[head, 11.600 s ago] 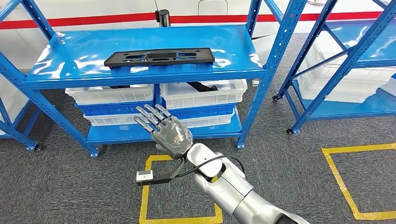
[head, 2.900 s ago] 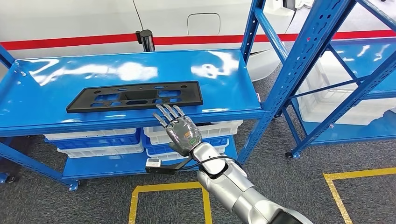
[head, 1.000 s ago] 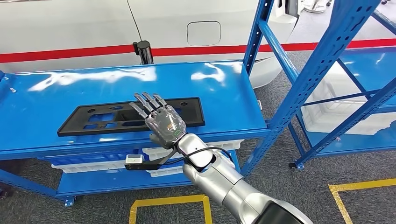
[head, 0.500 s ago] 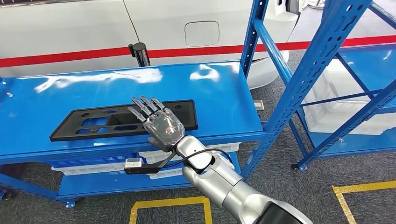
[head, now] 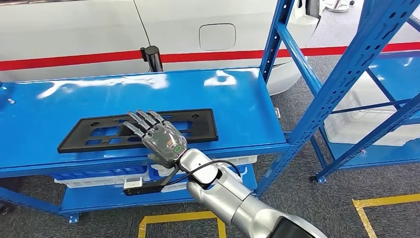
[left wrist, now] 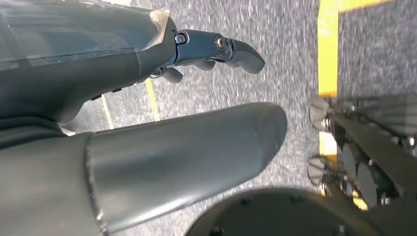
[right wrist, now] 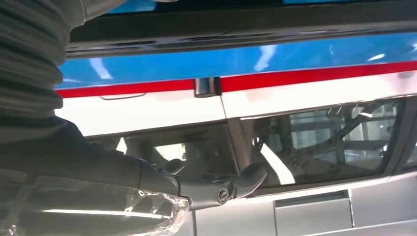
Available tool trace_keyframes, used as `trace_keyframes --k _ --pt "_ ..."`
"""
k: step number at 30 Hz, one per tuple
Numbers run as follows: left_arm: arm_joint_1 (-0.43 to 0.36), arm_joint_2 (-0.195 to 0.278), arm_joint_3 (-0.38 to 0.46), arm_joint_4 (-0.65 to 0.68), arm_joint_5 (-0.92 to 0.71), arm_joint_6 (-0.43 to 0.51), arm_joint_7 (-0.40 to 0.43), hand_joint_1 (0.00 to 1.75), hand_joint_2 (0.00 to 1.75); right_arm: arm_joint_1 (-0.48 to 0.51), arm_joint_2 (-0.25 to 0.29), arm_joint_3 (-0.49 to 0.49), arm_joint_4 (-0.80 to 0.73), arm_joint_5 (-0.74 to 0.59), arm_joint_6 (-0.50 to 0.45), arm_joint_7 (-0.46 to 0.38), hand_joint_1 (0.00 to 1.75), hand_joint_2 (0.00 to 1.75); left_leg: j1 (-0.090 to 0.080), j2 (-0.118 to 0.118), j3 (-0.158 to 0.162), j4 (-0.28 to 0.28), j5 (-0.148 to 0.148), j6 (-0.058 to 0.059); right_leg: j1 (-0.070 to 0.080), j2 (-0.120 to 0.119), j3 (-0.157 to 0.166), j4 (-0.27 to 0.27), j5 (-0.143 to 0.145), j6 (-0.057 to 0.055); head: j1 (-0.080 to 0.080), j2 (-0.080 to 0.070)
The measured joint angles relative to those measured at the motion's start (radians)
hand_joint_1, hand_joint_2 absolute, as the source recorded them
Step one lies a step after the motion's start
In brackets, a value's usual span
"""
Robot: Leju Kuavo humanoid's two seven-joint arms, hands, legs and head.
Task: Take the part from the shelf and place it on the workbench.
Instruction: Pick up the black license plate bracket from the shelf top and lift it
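Right hand (head: 157, 138) hovers palm-down w/ fingers spread, empty, over the near edge of the black part (head: 198, 124); contact can't be told. Part lies flat on the blue shelf (head: 237, 106), white car (head: 74, 29) behind.

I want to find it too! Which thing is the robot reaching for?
Look at the big blue shelf by the white car. On its top level lies the part, long, flat and black with cut-out holes, under the right hand. Nothing else lies there.

White bins (head: 208, 163) sit under the blue surface; a white car (head: 89, 29) stands behind a red barrier belt.
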Motion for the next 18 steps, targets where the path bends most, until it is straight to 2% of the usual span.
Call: trace_keyframes --k 4,13,18 --pt "-0.003 0.003 0.000 0.000 -0.011 -0.004 0.000 0.00 0.00 -0.006 0.020 0.011 0.005 -0.030 0.028 -0.013 0.00 1.75 -0.007 0.000 0.000 0.000 -0.002 0.010 -0.003 -0.001 0.001 -0.005 0.002 0.009 0.000 0.000" --pt "-0.005 0.003 0.001 0.000 -0.020 -0.006 0.003 0.00 0.00 -0.057 0.086 0.033 0.101 -0.104 0.053 -0.013 0.00 1.75 -0.007 0.000 0.000 0.001 -0.002 0.013 -0.009 -0.001 0.001 -0.007 0.002 0.014 0.000 0.000" --pt "-0.005 0.003 0.001 0.000 -0.022 -0.006 0.007 0.00 0.00 -0.079 0.100 0.043 0.141 -0.137 0.056 0.002 0.00 1.75 -0.005 0.000 0.001 0.001 -0.002 0.012 -0.009 -0.001 0.001 -0.006 0.002 0.015 0.000 0.000"
